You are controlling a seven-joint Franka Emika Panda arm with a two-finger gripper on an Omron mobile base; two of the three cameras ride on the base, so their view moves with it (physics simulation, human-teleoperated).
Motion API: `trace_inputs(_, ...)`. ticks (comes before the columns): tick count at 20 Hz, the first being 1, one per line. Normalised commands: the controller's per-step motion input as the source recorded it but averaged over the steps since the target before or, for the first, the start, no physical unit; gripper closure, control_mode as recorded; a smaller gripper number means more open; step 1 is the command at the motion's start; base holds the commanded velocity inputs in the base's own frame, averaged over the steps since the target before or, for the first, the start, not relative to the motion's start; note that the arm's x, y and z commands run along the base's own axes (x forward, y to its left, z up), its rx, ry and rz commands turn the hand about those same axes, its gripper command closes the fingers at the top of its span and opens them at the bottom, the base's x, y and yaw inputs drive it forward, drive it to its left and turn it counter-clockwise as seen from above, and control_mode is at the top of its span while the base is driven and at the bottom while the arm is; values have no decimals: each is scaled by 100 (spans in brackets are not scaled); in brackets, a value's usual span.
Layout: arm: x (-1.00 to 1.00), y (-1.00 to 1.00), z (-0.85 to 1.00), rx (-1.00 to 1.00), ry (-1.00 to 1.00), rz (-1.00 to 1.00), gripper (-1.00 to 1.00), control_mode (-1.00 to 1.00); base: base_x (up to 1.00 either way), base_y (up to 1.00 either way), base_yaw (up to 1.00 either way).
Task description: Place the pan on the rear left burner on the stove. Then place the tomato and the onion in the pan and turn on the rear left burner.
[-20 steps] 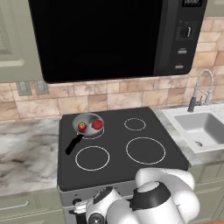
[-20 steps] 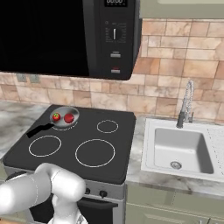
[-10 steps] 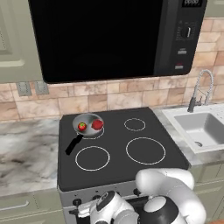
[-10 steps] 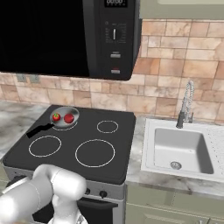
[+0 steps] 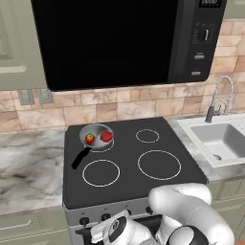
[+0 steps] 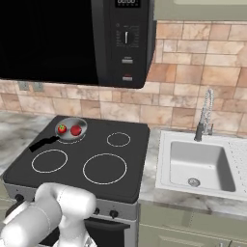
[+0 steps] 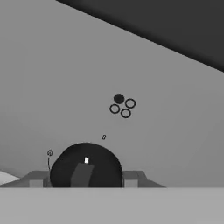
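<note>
Sitting on the rear left burner (image 5: 98,141) of the stove (image 5: 129,177), the pan (image 5: 95,135) holds the tomato (image 5: 89,138) and the onion (image 5: 106,136) side by side, far up and away from the pincer (image 7: 83,179), which is low at the stove's silver front. The pincer has a finger on each side of a round black knob (image 7: 85,165), but I cannot tell if it squeezes it. Around the stove are a grey marble tabletop (image 5: 28,167), a brick wall (image 6: 193,87), a black microwave (image 5: 124,40) above and a white sink (image 6: 200,166) with a tap (image 6: 205,113).

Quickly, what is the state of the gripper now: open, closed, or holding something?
Gripper: closed on a black stove knob, one jaw on each side of it.
</note>
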Motion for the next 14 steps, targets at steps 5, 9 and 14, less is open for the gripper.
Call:
trace_inputs(5, -39, 0, -14, -100, -25, 56, 100, -100, 0, 0, 0)
trace_inputs(9, -44, 0, -17, -100, -29, 52, 100, -100, 0, 0, 0)
trace_inputs(14, -60, 22, -7, -99, -19, 44, 100, -100, 0, 0, 0)
